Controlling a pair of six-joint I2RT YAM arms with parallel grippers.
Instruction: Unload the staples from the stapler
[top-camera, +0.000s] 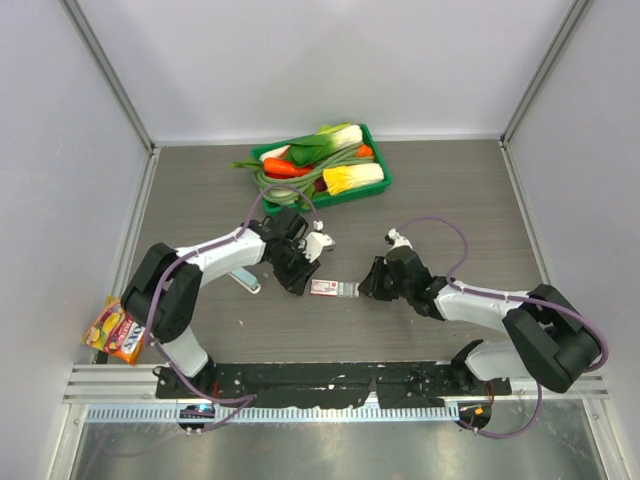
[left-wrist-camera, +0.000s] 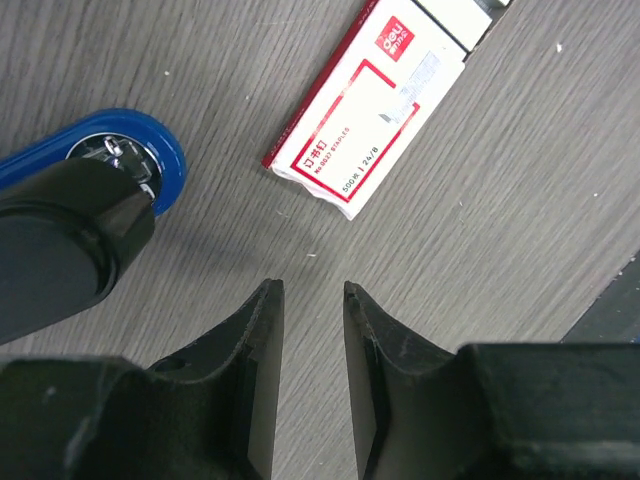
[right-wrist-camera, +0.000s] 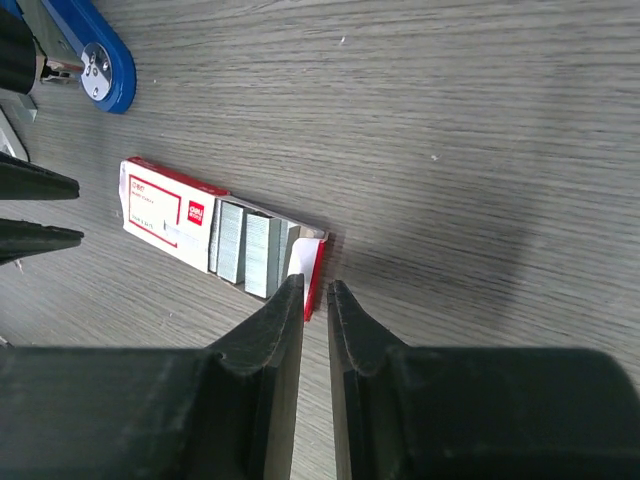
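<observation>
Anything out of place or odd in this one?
The red-and-white staple box lies with its tray slid partly out, staple strips exposed. A snack packet sits at the left edge of the table, unrelated to stapling.

Wood-grain table (top-camera: 460, 190) bears the stapler (left-wrist-camera: 168, 150), a red-and-white box (top-camera: 325, 288) and a green tray (top-camera: 380, 153).

Left arm (top-camera: 215, 255) and right arm (top-camera: 480, 300) were stretched inward, wrists low and facing each other, near but apart. Left gripper (left-wrist-camera: 312, 290) jaws narrowly parted. Right gripper (right-wrist-camera: 312, 287) jaws nearly together.
</observation>
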